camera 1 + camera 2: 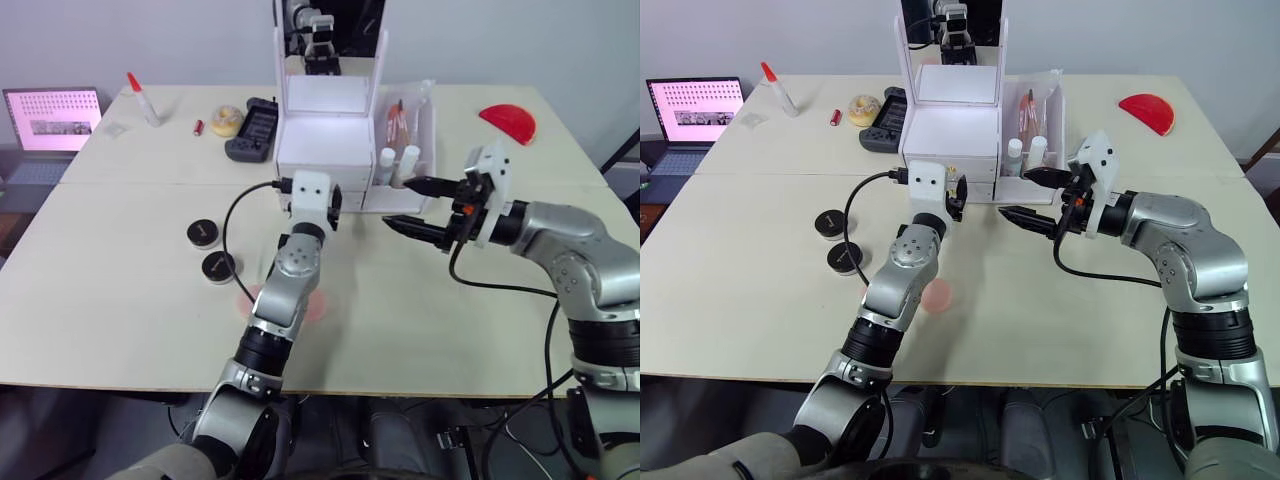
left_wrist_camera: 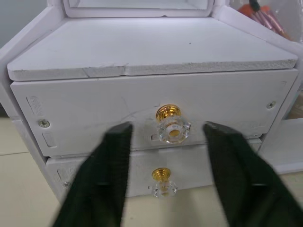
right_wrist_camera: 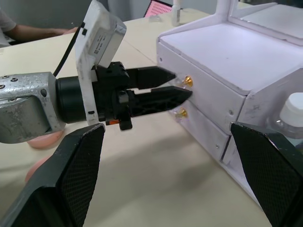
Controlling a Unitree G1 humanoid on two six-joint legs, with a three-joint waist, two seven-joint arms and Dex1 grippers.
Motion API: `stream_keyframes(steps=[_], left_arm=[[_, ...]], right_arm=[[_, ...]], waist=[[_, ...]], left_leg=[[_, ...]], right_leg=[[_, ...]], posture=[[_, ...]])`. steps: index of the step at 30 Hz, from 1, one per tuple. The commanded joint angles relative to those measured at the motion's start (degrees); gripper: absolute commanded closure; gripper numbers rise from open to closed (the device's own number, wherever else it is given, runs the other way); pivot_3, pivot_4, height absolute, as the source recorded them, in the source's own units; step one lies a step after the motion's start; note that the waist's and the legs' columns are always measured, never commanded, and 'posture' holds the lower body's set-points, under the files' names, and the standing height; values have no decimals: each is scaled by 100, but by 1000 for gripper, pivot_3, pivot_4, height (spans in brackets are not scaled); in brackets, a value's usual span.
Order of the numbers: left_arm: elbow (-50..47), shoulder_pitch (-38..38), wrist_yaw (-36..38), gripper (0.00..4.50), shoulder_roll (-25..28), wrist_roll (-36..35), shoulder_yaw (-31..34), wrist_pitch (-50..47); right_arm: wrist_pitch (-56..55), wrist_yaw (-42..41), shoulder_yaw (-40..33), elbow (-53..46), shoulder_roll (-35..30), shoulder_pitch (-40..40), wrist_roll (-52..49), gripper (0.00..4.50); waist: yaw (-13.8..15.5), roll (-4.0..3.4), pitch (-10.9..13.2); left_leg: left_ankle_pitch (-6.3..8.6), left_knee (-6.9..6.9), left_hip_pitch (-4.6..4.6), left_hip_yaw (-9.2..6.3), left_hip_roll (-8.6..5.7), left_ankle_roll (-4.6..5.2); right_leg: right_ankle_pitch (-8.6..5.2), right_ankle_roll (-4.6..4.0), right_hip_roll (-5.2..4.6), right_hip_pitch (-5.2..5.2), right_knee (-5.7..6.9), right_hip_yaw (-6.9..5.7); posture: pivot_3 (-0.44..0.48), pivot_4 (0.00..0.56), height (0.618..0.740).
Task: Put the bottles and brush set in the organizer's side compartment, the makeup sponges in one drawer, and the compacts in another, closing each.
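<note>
The white organizer [image 1: 325, 140] stands mid-table, both drawers shut. Its side compartment [image 1: 429, 125] holds two white-capped bottles [image 1: 397, 160] and the brush set [image 1: 398, 118]. My left gripper [image 2: 168, 130] is open at the drawer fronts, its fingers on either side of the upper drawer's gold knob [image 2: 171, 125] without touching it. The lower knob [image 2: 162, 182] sits just beneath. My right gripper [image 1: 400, 203] hangs open and empty just off the organizer's front right. Two black round compacts [image 1: 203, 233] [image 1: 218, 266] lie on the table to the left. Pink makeup sponges [image 1: 936, 296] lie partly hidden under my left forearm.
Along the back left are a laptop [image 1: 52, 118], a glue bottle [image 1: 142, 100], a toy donut and a black controller [image 1: 253, 128]. A red half-disc [image 1: 508, 122] lies back right. A person's arm [image 3: 28, 30] rests beyond the table.
</note>
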State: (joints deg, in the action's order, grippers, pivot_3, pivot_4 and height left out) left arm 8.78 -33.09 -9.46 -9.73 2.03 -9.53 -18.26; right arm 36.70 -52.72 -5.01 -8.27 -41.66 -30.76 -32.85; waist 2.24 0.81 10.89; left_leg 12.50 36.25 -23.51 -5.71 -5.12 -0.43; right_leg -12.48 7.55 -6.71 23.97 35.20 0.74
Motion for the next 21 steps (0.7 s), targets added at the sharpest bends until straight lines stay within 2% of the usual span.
stream_keyframes(steps=[1, 2, 12, 17, 21], left_arm=[[-163, -152, 43, 4027, -187, 46, -65, 183], [-173, -146, 55, 4247, -189, 49, -78, 205], [-302, -20, 150, 4245, -151, 86, -187, 230], [-919, 485, 547, 4245, -26, 68, -441, 167], [-1843, 1217, 867, 4245, 213, 132, -805, 25]], right_arm=[[-15, -48, -172, -168, -65, -109, -106, 0], [-8, -52, -174, -173, -65, -109, -106, 0], [12, -95, -152, -182, -69, -111, -79, 0], [33, -122, -145, -212, -91, -128, -88, 0], [124, -122, -166, -346, -110, -154, -153, 0]], waist=[[-2, 0, 0], [-3, 0, 0], [0, 0, 0], [0, 0, 0], [-3, -1, 0]], left_leg=[[0, 0, 0, 0, 0, 0], [0, 0, 0, 0, 0, 0], [0, 0, 0, 0, 0, 0], [0, -2, 0, 0, 0, 0], [2, -2, -1, 2, 0, 3]], right_leg=[[0, 0, 0, 0, 0, 0], [0, 0, 0, 0, 0, 0], [0, 0, 0, 0, 0, 0], [0, 0, 0, 1, 0, 0], [0, 0, -2, 1, -3, 2]], posture=[[0, 150, 738], [0, 150, 738], [0, 150, 738], [0, 150, 738], [0, 150, 738]])
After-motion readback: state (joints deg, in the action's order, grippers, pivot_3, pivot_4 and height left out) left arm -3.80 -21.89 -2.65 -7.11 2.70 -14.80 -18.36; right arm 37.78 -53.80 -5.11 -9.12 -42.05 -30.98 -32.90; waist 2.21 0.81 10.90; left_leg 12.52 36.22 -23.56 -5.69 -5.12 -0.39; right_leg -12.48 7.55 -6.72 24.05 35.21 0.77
